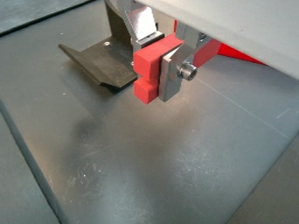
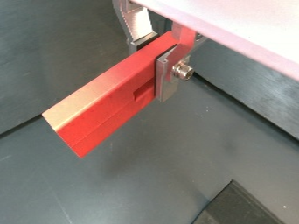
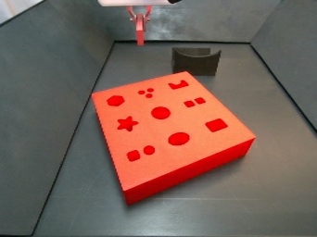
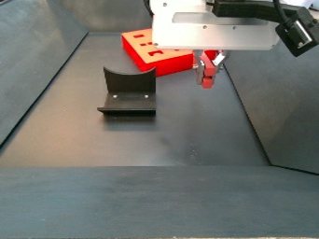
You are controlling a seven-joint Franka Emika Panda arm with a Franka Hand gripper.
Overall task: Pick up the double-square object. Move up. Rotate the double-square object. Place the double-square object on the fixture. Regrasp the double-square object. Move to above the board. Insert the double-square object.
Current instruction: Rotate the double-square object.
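My gripper is shut on the double-square object, a thin pinkish-red block clamped near one end between the silver fingers. In a wrist view the block runs long and slanted out from the gripper. In both side views the block is held level in the gripper, above the dark floor. The fixture stands apart from the block. The board lies flat on the floor.
Grey walls enclose the dark floor. A corner of the board shows behind the gripper in a wrist view. A dark edge shows in a corner of a wrist view.
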